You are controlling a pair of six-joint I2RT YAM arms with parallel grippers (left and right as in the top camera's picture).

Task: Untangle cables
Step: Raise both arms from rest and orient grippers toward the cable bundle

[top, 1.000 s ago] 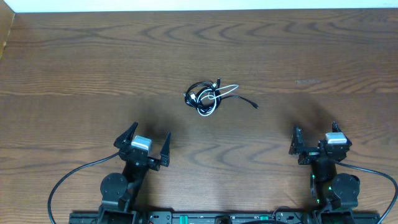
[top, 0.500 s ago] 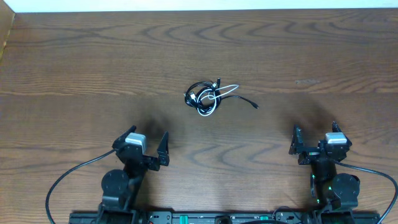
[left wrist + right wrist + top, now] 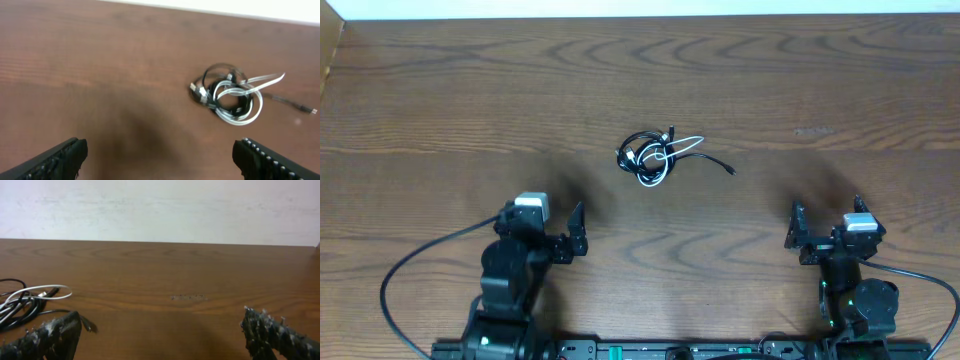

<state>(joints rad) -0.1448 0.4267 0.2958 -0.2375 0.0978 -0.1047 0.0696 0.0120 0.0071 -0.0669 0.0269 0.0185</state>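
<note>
**Both pincers wide and empty, knot untouched ahead of them**

The cables [image 3: 656,158] lie as one small knot on the table [image 3: 440,100], black and white cords coiled through one another. They sit ahead of both pincers and well apart from each. From the left pincer [image 3: 542,215] they are ahead and off to its right. From the right pincer [image 3: 828,212] they are ahead and off to its left.

The left pincer has its jaws spread wide with nothing between them. Its wrist view tilts down at the table, with the knot ahead and right of centre, inside the span of its fingertips. That looks like an arm lining up on the knot, though it is not yet near it.

The right pincer is just as wide and just as empty. Its wrist view looks level across the table, and the knot shows only at the far left edge. I judge this arm to be waiting, not aiming.

A white loop [image 3: 688,141] pokes out of the knot on the right pincer's side. A thin black tail ending in a plug [image 3: 731,170] trails further that way, clear of the coil.

Nothing is separated, so the task looks to be at its start. Wide jaws suit a first grab at a loose heap. The free tail seems the easiest piece to draw out, probably while the other pincer pins the coil.
</note>
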